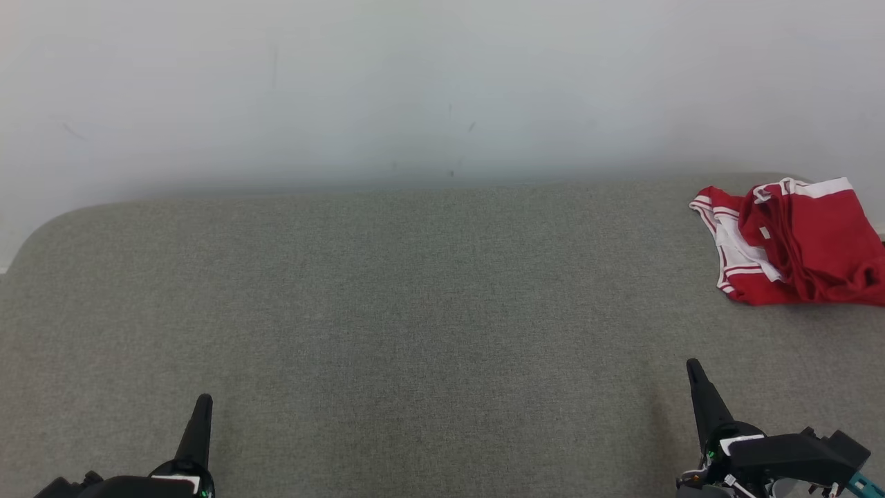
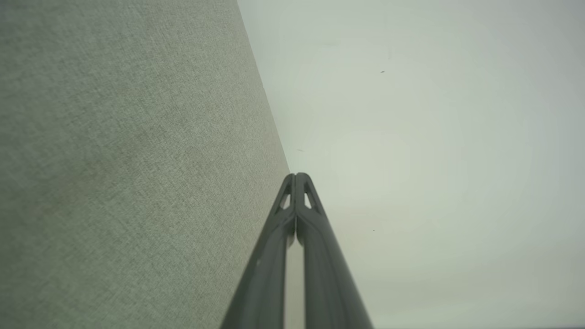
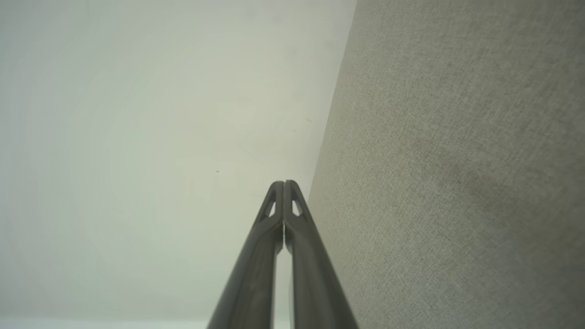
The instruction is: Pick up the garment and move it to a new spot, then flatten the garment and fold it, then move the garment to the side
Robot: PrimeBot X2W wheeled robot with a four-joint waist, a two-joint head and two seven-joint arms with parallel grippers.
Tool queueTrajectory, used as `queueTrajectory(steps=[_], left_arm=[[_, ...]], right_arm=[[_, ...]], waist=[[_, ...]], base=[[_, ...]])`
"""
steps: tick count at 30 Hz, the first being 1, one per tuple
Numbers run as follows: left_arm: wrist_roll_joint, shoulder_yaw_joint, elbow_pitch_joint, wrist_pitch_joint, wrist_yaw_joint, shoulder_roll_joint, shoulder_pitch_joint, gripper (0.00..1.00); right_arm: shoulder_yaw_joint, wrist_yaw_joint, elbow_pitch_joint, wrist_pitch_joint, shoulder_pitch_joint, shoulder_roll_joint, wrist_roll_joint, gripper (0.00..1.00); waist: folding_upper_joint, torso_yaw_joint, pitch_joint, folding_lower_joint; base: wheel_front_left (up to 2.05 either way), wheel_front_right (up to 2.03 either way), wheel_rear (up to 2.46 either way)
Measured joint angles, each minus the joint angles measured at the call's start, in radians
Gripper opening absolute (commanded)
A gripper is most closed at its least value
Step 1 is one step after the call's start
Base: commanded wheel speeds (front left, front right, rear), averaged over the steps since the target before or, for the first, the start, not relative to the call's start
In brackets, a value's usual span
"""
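The garment (image 1: 795, 245), red with white bands, lies crumpled at the far right of the grey fabric surface (image 1: 415, 311), partly cut off by the head view's right edge. My left gripper (image 1: 202, 402) stands at the lower left, shut and empty, far from the garment. At the lower right my right gripper (image 1: 693, 366) is also shut and empty, a good way in front of the garment. In the left wrist view the left gripper (image 2: 296, 176) has its tips pressed together. The right gripper (image 3: 284, 183) in the right wrist view is likewise closed tip to tip.
A pale wall (image 1: 442, 90) rises straight behind the grey surface. The surface's far left corner (image 1: 48, 225) is rounded. In the wrist views the grey fabric (image 2: 128, 164) (image 3: 457, 173) meets the wall.
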Motion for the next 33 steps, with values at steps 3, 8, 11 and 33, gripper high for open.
queueTrajectory(steps=[3,8,11,33], left_arm=[[-0.01,0.005,0.002,0.003,-0.003,-0.004,-0.002,0.0],[-0.038,0.016,0.007,0.011,-0.016,-0.013,-0.009,0.0],[-0.061,0.023,0.01,0.016,-0.021,-0.017,-0.013,0.0],[-0.142,0.055,0.023,0.038,-0.055,-0.043,-0.032,0.0]], right_arm=[[0.0,0.0,0.001,0.003,-0.003,0.0,0.018,0.0],[-0.001,0.0,0.004,0.009,-0.01,0.0,0.055,0.0],[-0.001,0.0,0.006,0.013,-0.014,0.0,0.08,0.0],[-0.003,0.0,0.014,0.03,-0.033,0.0,0.193,0.0]], waist=[[0.0,0.0,0.002,0.0],[0.0,-0.001,0.006,0.0],[0.0,-0.001,0.009,0.0],[0.0,-0.003,0.022,0.0]], base=[[0.0,0.0,0.0],[0.0,0.0,0.0],[0.0,0.0,0.0],[0.0,0.0,0.0]])
